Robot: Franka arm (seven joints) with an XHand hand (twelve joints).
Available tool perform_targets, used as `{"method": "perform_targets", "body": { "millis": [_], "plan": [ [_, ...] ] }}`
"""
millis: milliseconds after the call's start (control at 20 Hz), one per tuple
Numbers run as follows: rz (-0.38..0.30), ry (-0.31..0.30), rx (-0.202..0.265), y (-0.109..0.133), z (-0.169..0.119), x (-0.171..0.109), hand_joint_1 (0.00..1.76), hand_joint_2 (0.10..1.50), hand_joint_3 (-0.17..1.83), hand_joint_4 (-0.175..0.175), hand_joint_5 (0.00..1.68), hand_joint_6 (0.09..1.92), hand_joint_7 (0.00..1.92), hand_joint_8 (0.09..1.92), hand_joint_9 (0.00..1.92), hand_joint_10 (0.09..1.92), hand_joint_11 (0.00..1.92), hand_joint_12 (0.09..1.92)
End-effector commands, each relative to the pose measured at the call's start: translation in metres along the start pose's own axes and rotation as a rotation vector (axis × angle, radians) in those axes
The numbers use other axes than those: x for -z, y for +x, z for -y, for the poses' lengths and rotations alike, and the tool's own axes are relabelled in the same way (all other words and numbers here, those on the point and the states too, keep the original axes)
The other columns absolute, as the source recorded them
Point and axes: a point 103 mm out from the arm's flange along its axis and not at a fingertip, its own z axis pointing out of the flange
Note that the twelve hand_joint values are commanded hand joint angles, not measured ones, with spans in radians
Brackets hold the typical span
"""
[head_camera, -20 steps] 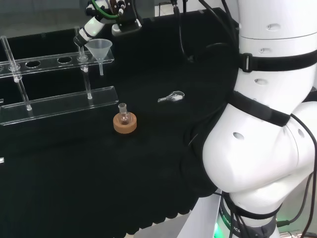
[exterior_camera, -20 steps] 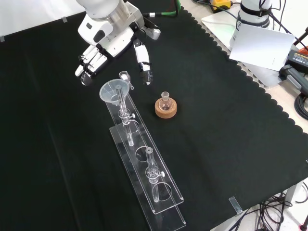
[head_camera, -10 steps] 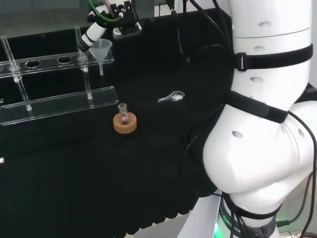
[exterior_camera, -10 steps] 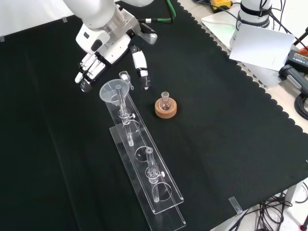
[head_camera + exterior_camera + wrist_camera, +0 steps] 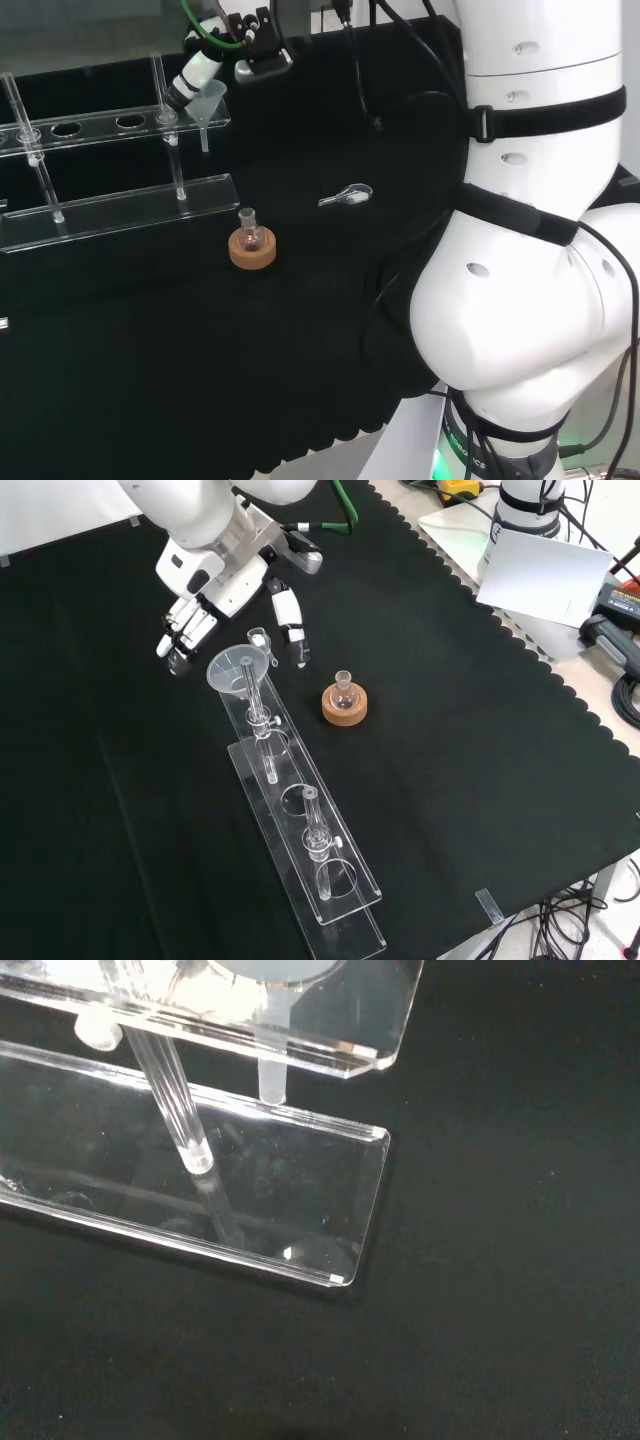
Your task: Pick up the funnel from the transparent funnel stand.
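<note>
**Hand spread around the funnel, nothing gripped yet**

In the front view we see the hand (image 5: pixel 215 580) hanging at the far end of the transparent funnel stand (image 5: pixel 330 875), its fingers (image 5: pixel 178 640) relaxed and spread wide to the left of the funnel (image 5: pixel 238 670) and its thumb (image 5: pixel 291 628) reaching down on the right; the funnel's rim sits between them, and we judge that nothing is touching it, though the clear plastic makes that hard to tell. The funnel sits in the end hole of the stand's upper shelf, its stem poking down through the shelf; in the head view it stands at the right end of the stand with the hand just behind it.

We see several risks from here; the funnel is light and smooth, so fingers closing unevenly could tip it in its hole or squeeze it out sideways; a lift that is not straight up could catch the stem on the hole's edge and drag the stand across the black cloth (image 5: pixel 480 730); the thumb hangs close to the stand's end and could knock it; the small flask on its cork ring (image 5: pixel 344 704), to the right of the stand in the front view, is near enough to be struck by a wide swing.

We can read no brand, label or writing on the funnel or the stand.
</note>
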Motion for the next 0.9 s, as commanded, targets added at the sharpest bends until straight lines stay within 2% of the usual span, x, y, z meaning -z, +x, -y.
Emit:
{"method": "perform_targets", "body": {
  "millis": [50, 200, 350, 550, 900],
  "plan": [
    [0.011, 0.021, 0.009, 0.001, -0.006, -0.004, 0.43, 0.61, 0.01, 0.007, 0.00, 0.09, 0.00, 0.09, 0.00, 0.09, 0.00, 0.95],
    [0.015, 0.029, 0.010, 0.002, -0.008, -0.008, 0.43, 0.61, 0.01, 0.005, 0.00, 0.09, 0.00, 0.09, 0.00, 0.09, 0.00, 0.95],
    [0.025, 0.023, -0.009, -0.001, -0.008, -0.011, 0.43, 0.62, 0.01, 0.003, 0.00, 0.09, 0.00, 0.09, 0.00, 0.09, 0.00, 0.96],
    [0.052, -0.009, -0.035, -0.007, -0.007, -0.012, 0.44, 0.63, 0.01, -0.012, 0.00, 0.09, 0.00, 0.09, 0.00, 0.09, 0.00, 1.01],
    [0.020, 0.002, -0.051, -0.018, -0.011, -0.015, 0.45, 0.65, 0.01, -0.030, 0.00, 0.09, 0.00, 0.09, 0.00, 0.09, 0.00, 1.11]
  ]
}}
